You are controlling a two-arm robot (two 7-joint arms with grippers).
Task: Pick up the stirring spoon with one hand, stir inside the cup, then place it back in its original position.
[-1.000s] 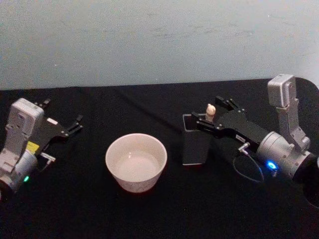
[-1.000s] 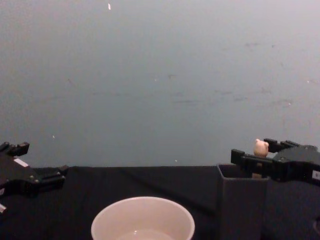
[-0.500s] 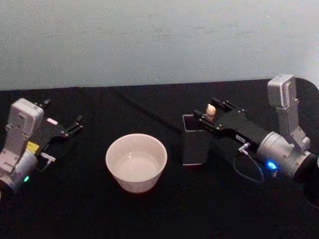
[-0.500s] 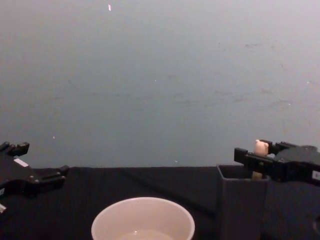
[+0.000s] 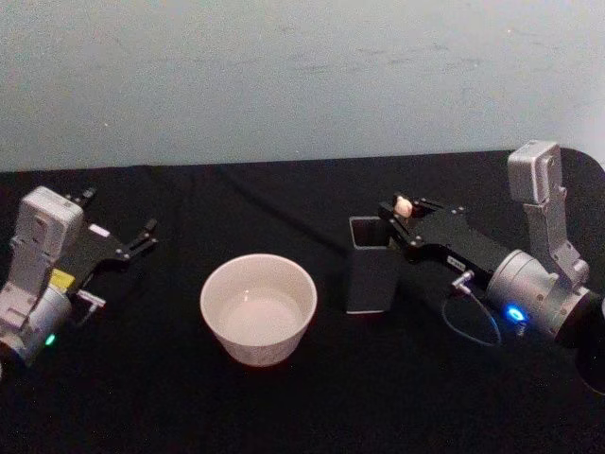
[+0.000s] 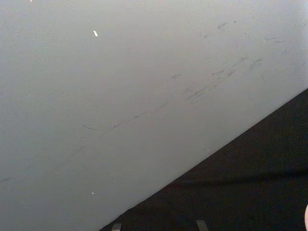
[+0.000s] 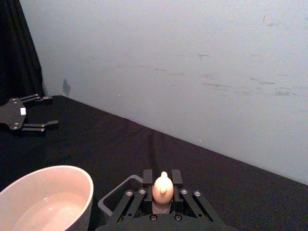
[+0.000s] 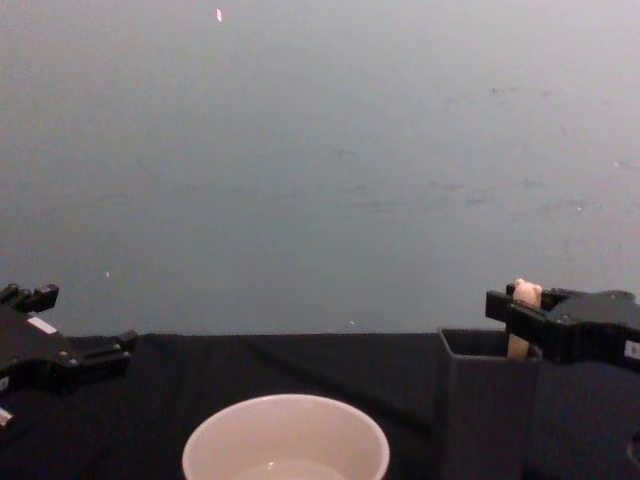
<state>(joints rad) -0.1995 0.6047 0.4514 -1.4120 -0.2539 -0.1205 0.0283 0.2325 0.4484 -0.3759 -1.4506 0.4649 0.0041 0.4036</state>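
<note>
I have my right gripper (image 5: 401,210) clamped on the cream handle of the stirring spoon (image 7: 162,188), just below its bear-head knob. The spoon's lower part is down inside the dark grey holder (image 5: 369,280), at its far right side. The holder stands just right of the cup (image 5: 258,307) on the black table (image 5: 284,407), and my left gripper (image 5: 119,214) rests at the left, well apart from the cup, fingers spread wide.

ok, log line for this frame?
phase: grasp | right gripper: shut on spoon handle, spoon in holder | left gripper: open, parked left of cup
</note>
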